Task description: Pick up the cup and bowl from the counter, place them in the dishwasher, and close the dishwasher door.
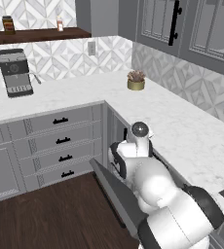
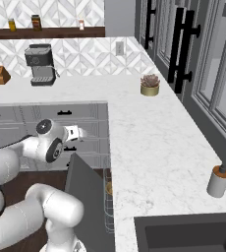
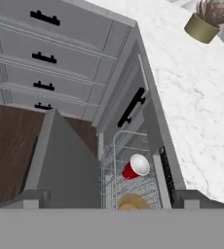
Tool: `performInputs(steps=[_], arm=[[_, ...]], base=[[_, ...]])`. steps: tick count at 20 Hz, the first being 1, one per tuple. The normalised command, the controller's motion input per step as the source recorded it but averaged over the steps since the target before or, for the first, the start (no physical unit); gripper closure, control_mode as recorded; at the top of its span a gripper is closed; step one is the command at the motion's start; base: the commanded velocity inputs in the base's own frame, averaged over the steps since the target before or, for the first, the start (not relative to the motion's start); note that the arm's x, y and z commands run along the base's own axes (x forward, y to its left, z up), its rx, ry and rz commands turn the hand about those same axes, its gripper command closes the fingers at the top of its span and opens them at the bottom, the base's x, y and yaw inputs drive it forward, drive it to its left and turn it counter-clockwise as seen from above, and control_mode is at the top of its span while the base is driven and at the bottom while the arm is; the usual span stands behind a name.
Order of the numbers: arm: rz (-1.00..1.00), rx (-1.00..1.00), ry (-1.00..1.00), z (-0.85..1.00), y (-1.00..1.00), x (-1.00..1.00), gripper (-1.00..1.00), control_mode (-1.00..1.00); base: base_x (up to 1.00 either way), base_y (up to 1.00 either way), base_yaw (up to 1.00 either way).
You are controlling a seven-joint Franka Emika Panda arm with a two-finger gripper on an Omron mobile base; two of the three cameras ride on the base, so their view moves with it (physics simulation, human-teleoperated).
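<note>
You are looking down on the dishwasher door (image 3: 60, 160), which is standing half open just left of the wire rack (image 3: 133, 187); the red cup (image 3: 136, 167) and bowl (image 3: 132, 202) are lying inside it. Whether the claw is parted, you cannot tell.

The counter (image 2: 149, 142) looked like polished white stone with faint grey veining. The cup (image 3: 136, 167) read as smooth red plastic with a white inside, and the bowl (image 3: 132, 202) beside it had a tan, wood-like matt look. Both lay in a thin grey wire rack (image 3: 115, 165) of the dishwasher (image 3: 148, 160). The dishwasher door (image 3: 65, 165) showed a flat, dark grey matt inner face. The floor (image 1: 46, 214) looked like dark brown wood planks, and the drawer fronts (image 1: 60, 138) were matt grey with black handles.
</note>
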Motion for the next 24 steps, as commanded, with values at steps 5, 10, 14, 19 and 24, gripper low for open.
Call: performInputs(steps=[5,10,14,19,24], arm=[[0.0,0.17,0.21,0.44,0.35,-0.32,-1.0,-1.0],[0.0,0.03,0.08,-0.56,0.51,-0.66,-1.0,-1.0],[0.0,-0.04,0.02,-0.52,0.39,-0.33,-1.0,-1.0],[0.0,-0.09,0.04,-0.7,0.22,-0.02,-1.0,-1.0],[0.0,-0.08,0.07,-0.53,0.09,0.0,-1.0,-1.0]], base=[[0.0,0.0,0.0],[0.0,0.0,0.0],[0.0,0.0,0.0],[0.0,0.0,0.0],[0.0,0.0,0.0]])
